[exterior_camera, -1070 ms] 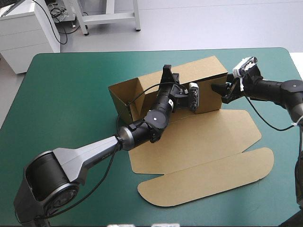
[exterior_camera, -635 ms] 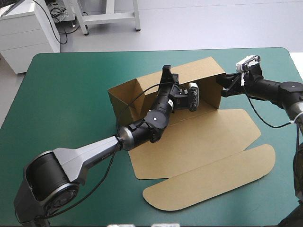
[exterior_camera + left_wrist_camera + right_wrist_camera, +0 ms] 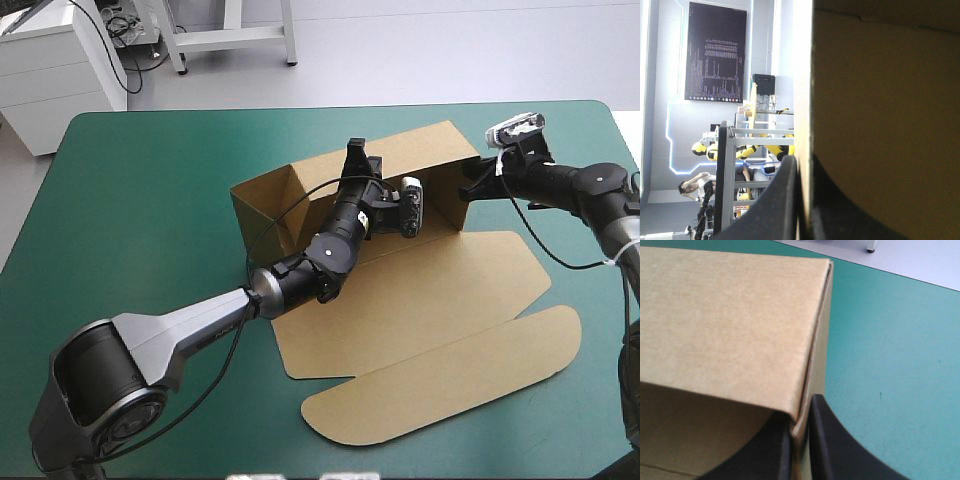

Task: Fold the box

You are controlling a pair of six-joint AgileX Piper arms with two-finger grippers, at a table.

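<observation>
As the table (image 3: 130,200) with its teal-green cover fills most of my high view, I log it first. The brown box (image 3: 420,300) sits around the table's middle, a bit toward the far edge and the right edge. Its far wall is up, with an end wall raised at each end, and a top panel over them, so it reads as a box open toward the near side. The lid part lies flat on the cover and reaches toward the near edge, ending in a long rounded flap closest to the near right corner. My left arm comes in from the near left corner and crosses the flat board to the box. The left gripper (image 3: 352,160) is at the near edge of the top panel, partway along it. In the left wrist view the left gripper (image 3: 802,167) has one black finger on each side of the top panel, all but closed, with the board pinched between. My right arm comes in from the right edge, and the right gripper (image 3: 468,190) is at the box's right end wall, near its top. In the right wrist view the right gripper (image 3: 800,415) is clamped on the box (image 3: 725,315) at a corner edge of the raised wall, fingers nearly touching with board between them.
</observation>
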